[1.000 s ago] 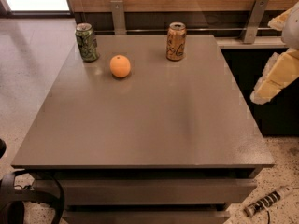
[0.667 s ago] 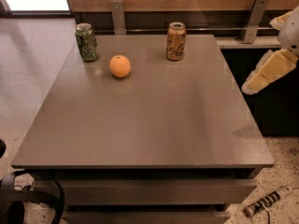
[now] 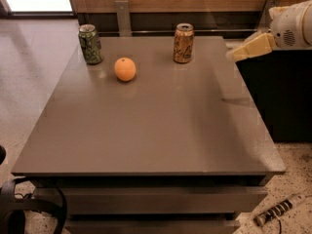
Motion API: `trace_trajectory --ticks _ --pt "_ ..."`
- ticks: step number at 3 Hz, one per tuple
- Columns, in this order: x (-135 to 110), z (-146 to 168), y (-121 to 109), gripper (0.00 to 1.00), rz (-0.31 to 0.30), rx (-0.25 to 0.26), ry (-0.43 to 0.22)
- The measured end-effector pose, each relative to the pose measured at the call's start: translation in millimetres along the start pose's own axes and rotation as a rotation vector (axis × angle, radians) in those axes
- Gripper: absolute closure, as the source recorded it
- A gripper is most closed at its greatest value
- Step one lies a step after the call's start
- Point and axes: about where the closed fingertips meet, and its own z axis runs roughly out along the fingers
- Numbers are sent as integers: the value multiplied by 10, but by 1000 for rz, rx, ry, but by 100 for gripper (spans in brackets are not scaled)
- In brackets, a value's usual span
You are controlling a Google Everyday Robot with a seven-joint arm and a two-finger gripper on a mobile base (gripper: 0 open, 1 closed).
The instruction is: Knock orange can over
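Note:
The orange can (image 3: 184, 43) stands upright near the far edge of the grey table (image 3: 151, 130), right of centre. It is slim, copper-orange, with dark lettering and a silver top. My gripper (image 3: 236, 53) reaches in from the right edge of the view. Its cream-coloured tip hovers above the table's far right side, to the right of the can and apart from it. The arm's white housing (image 3: 295, 26) sits behind it.
A green patterned can (image 3: 90, 44) stands at the far left corner. A round orange fruit (image 3: 125, 69) lies just right of it. A wooden wall with metal brackets (image 3: 123, 13) runs behind the table. A dark cabinet (image 3: 285, 91) is at the right. Cables (image 3: 19, 211) lie on the floor.
My gripper has sunk slightly and swung left, from beside the table's right edge to above its far right side, closer to the orange can. The cans and fruit have not moved.

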Motion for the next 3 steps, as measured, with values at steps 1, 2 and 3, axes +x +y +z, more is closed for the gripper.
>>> trace_trajectory --ticks 1,2,3 --pt "-107 269 -114 0 47 -16 -61" --pt "-116 301 -134 0 52 -17 -68" --pt "-130 442 -158 0 53 -37 -90"
